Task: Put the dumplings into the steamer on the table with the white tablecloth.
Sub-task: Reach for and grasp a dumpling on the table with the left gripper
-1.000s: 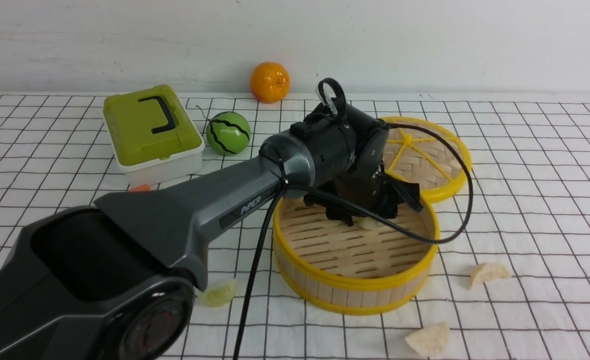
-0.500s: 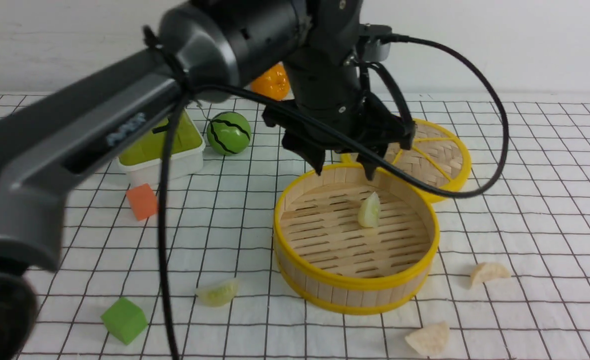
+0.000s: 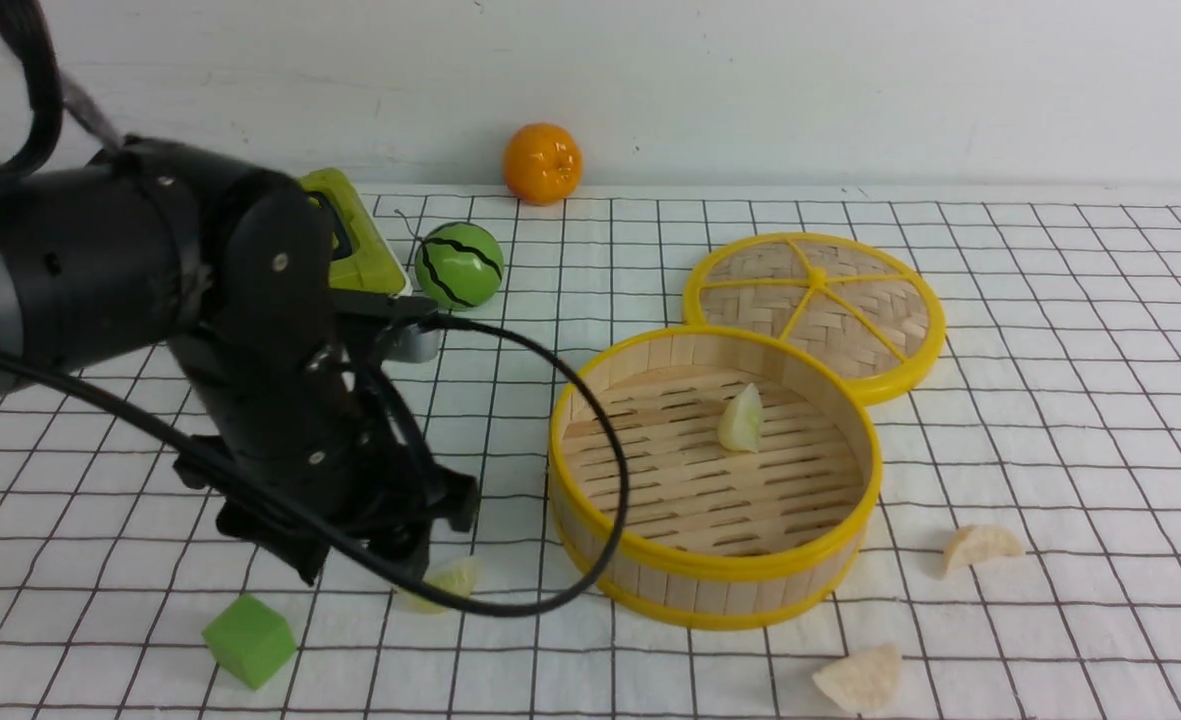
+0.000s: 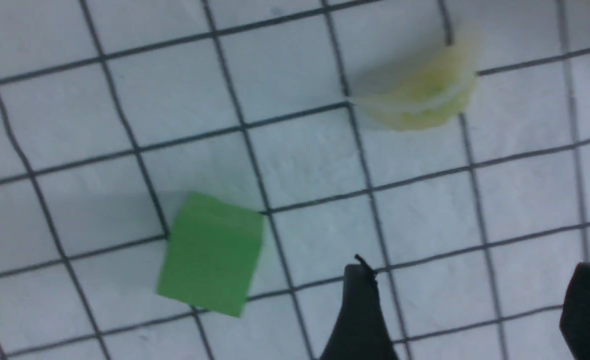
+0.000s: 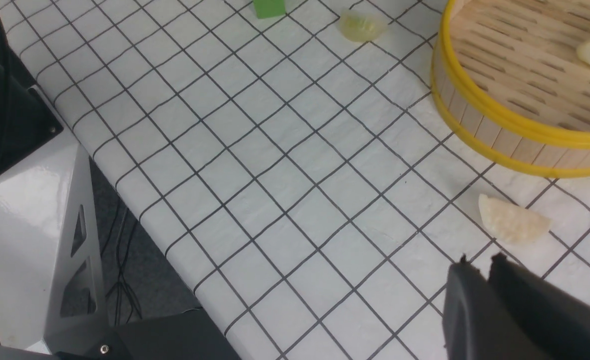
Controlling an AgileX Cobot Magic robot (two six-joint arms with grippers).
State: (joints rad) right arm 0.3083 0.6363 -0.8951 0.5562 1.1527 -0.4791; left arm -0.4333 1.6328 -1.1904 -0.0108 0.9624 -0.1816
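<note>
Left gripper: we see its fingers spread, empty.
Green dumpling: on the white tablecloth, just beside Left gripper, at its 3 o'clock.
Steamer: holds second green dumpling.
Right gripper: fingers pressed together.

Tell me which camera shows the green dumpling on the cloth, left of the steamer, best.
The left wrist view: the green dumpling appears large and whole, though slightly blurred. The front view has it partly hidden behind the left gripper and its cable. The right wrist view shows it whole but small.
</note>
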